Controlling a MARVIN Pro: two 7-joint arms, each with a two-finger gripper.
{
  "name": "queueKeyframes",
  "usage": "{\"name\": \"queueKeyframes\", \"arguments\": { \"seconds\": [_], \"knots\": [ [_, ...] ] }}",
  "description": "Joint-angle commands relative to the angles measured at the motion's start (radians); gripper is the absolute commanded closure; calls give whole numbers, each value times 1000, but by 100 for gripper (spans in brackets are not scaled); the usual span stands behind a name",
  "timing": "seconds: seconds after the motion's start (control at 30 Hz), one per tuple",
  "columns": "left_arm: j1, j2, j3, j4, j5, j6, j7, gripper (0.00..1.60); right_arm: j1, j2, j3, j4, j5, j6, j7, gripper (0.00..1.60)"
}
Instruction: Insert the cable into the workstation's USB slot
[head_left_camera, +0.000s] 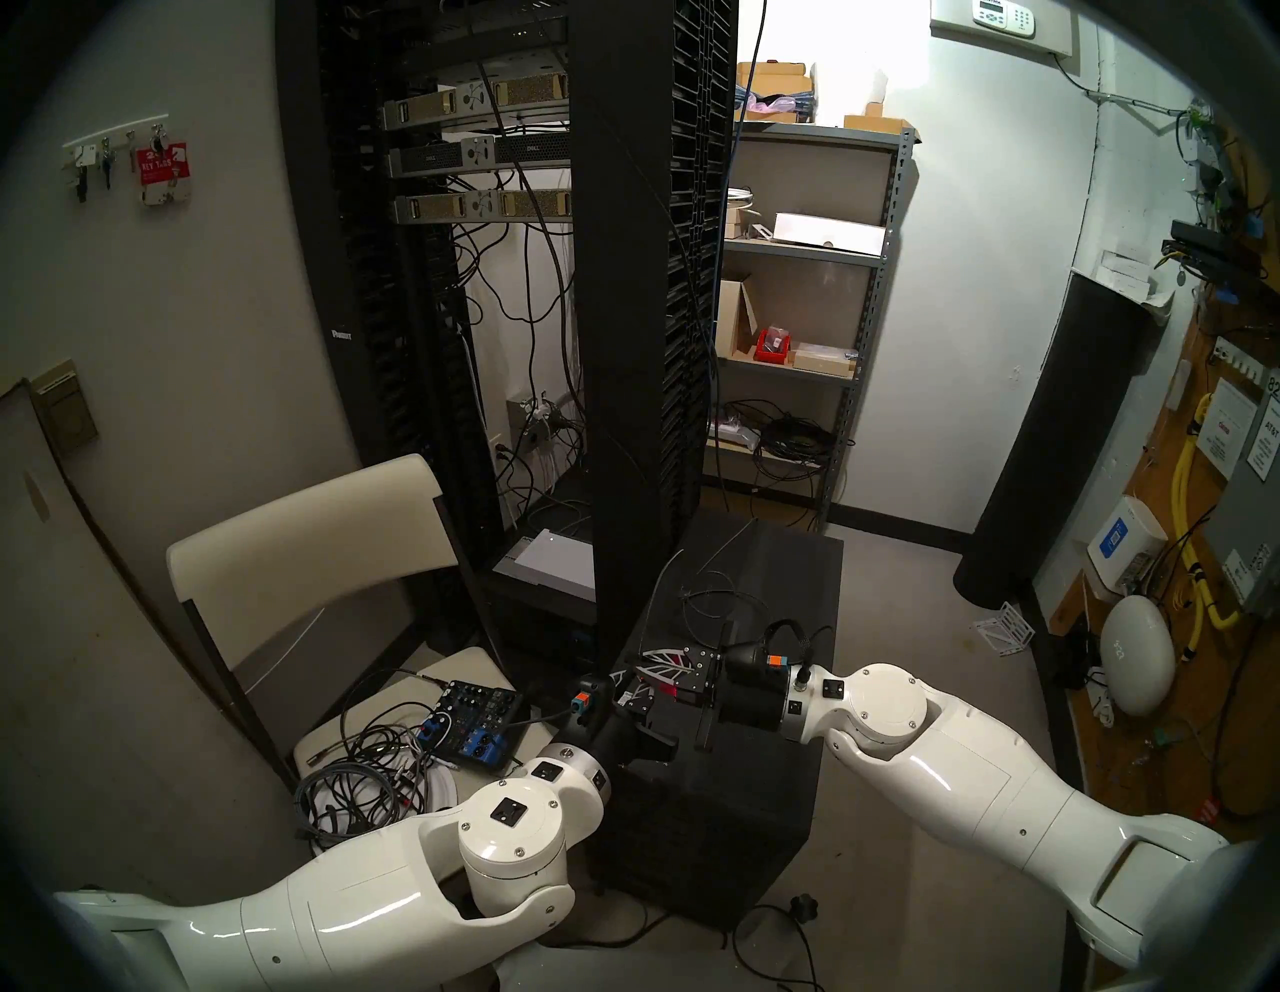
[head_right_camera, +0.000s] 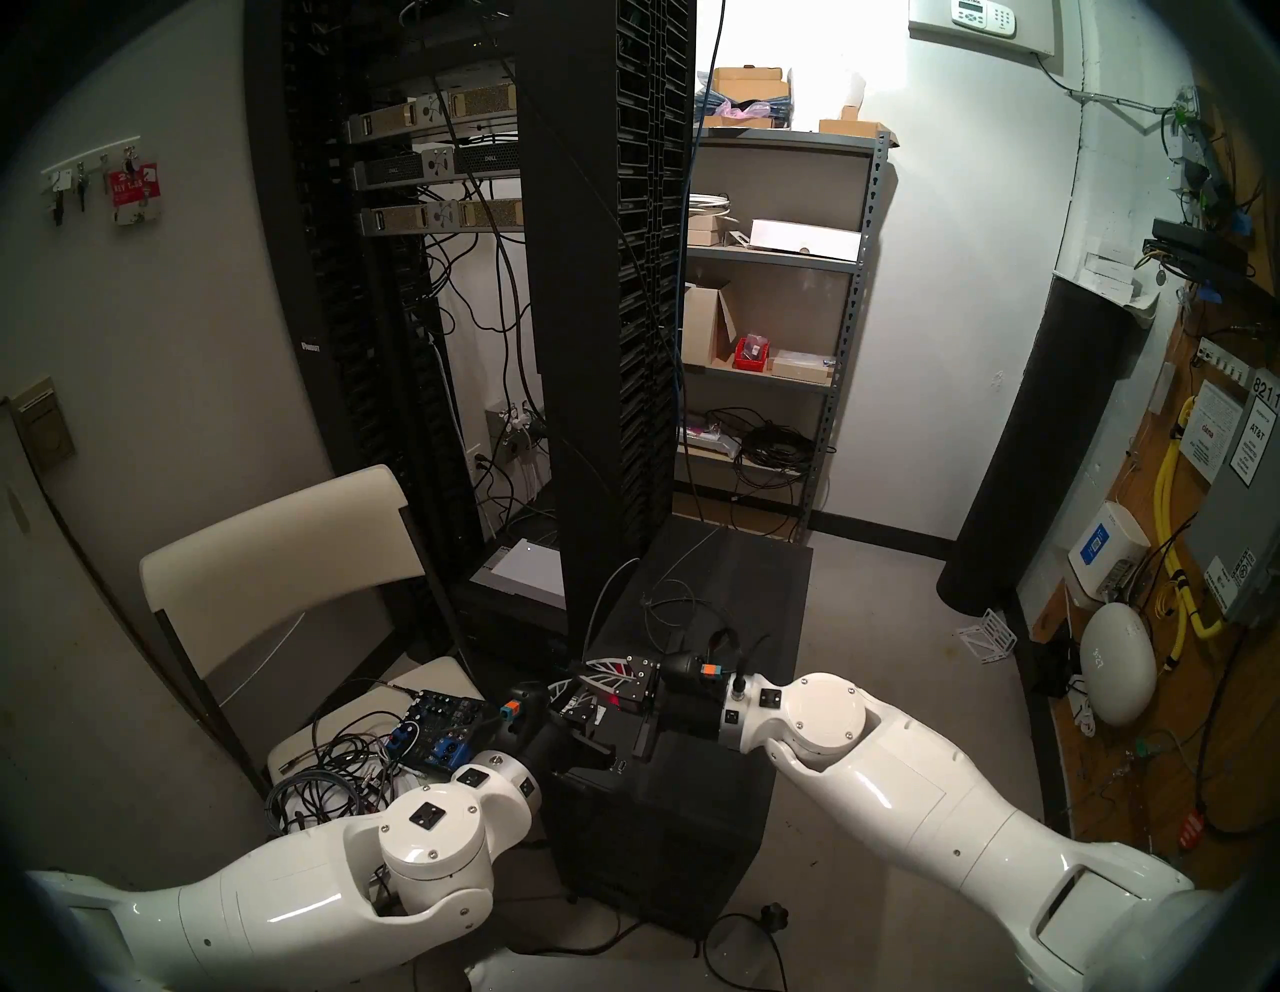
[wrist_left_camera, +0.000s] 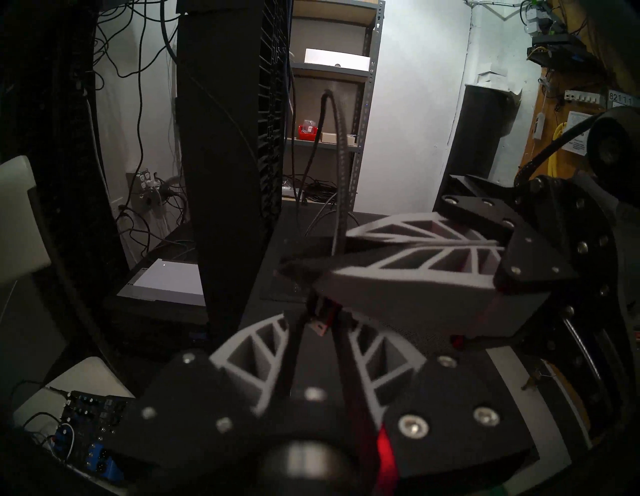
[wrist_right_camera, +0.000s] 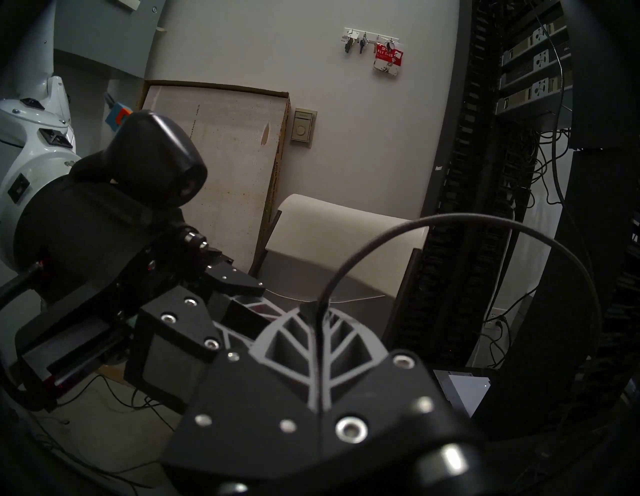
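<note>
The black workstation tower (head_left_camera: 762, 796) stands on the floor at centre. The thin grey cable (head_left_camera: 699, 599) lies looped on its top and arcs up in the right wrist view (wrist_right_camera: 450, 220). My right gripper (head_left_camera: 627, 675) is shut on the cable just behind its end, and the cord comes out between the fingertips (wrist_right_camera: 317, 308). My left gripper (head_left_camera: 634, 695) meets it from below over the tower's front left top corner. Its fingers (wrist_left_camera: 256, 346) close on the small plug (wrist_left_camera: 320, 324). A red glow shows under the grippers. The USB slot is hidden.
The tall black server rack (head_left_camera: 623, 277) stands right behind the tower. A white folding chair (head_left_camera: 312, 540) to the left holds an audio mixer (head_left_camera: 478, 720) and a heap of cords (head_left_camera: 360, 769). A metal shelf (head_left_camera: 796, 277) and a black cylinder (head_left_camera: 1060, 450) stand behind and to the right.
</note>
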Motion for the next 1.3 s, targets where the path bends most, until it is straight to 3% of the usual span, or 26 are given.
{"name": "queueKeyframes", "arguments": {
  "seconds": [0.0,0.07,0.1,0.13,0.37,0.8,0.87,0.9,0.97,1.0,1.27],
  "knots": [
    [3,14,-12,-23,6,-32,-7,111,1,1,6,-14,2,4,-8,160],
    [4,18,-15,-24,5,-36,-8,127,3,3,5,-14,2,5,-7,160],
    [5,19,-16,-23,6,-40,-8,149,3,3,5,-14,2,6,-7,160],
    [6,21,-17,-22,6,-44,-11,160,4,5,5,-14,3,7,-5,160],
    [6,40,-22,-13,4,-67,-34,160,14,20,3,-21,12,27,21,160],
    [0,67,-48,-2,-95,-121,-167,160,33,46,4,-26,11,76,71,157],
    [1,65,-51,0,-112,-123,-176,160,39,48,2,-26,9,87,82,142],
    [0,65,-51,2,-117,-124,-180,160,46,50,0,-26,2,98,90,117],
    [-1,65,-51,3,-118,-124,-182,160,47,50,1,-26,2,100,88,108],
    [-2,64,-51,6,-120,-127,-185,160,50,48,0,-23,-2,104,92,88],
    [-4,65,-52,8,-120,-139,-193,160,54,41,1,-12,-7,110,105,84]
  ]
}}
